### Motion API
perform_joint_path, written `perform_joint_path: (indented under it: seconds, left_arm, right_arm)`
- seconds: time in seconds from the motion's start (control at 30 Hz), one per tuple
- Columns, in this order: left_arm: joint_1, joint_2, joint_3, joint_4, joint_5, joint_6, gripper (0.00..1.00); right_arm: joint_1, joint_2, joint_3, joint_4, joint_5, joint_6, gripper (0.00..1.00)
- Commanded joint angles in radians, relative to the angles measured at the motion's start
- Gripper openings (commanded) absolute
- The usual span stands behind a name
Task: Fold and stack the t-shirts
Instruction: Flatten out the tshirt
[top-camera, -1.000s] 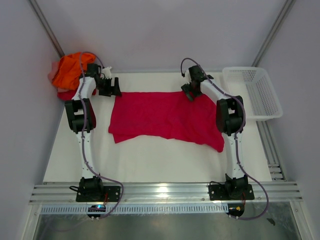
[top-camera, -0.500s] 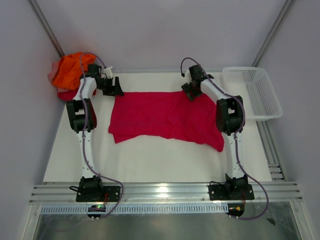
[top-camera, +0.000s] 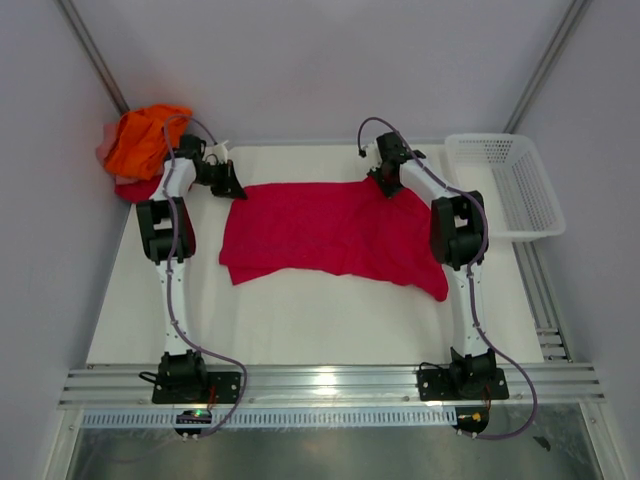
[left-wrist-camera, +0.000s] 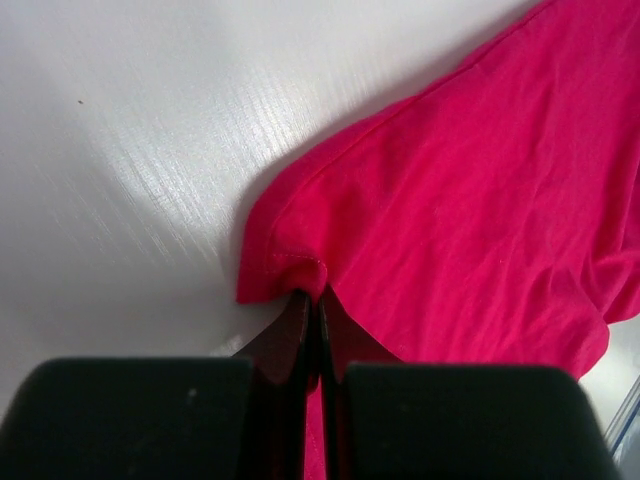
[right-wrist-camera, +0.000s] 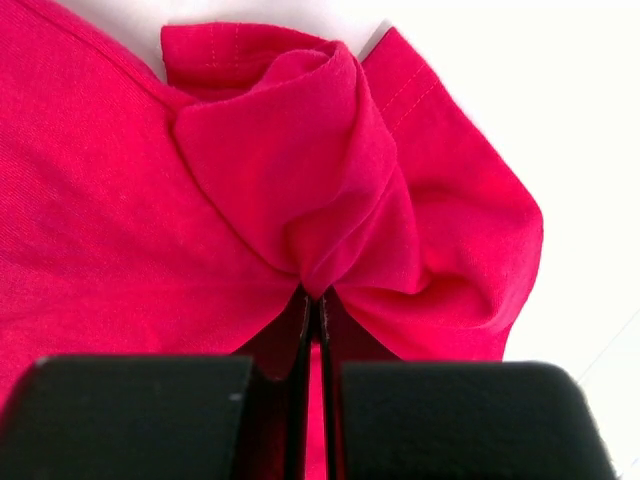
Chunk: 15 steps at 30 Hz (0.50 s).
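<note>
The counter (top-camera: 300, 320) is being spanned by the crimson shirt (top-camera: 330, 230), which is lying flat with its long axis running left to right. A pile (top-camera: 140, 145) of other shirts is sitting off the shirt's far left corner. The shirt's far edge is being gripped at both ends, with the left jaws clamped on its left corner and the right jaws on its bunched right corner. The cloth is lying nearward of both jaws, so a fold toward the near hem is probably being prepared.

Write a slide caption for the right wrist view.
Right gripper shut on a bunched fold of the crimson shirt lying on the white table.
</note>
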Motion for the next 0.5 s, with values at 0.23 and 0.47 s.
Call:
perform_joint_path:
  seconds: [0.23, 0.47]
  left_arm:
    - [0.005, -0.055, 0.013, 0.125, -0.036, -0.103, 0.00]
    - [0.005, -0.140, 0.026, 0.245, -0.087, -0.243, 0.00]
  right_arm:
    - [-0.002, -0.076, -0.044, 0.130, 0.085, 0.047, 0.03]
    - [-0.003, -0.208, -0.003, 0.198, 0.122, 0.075, 0.03]
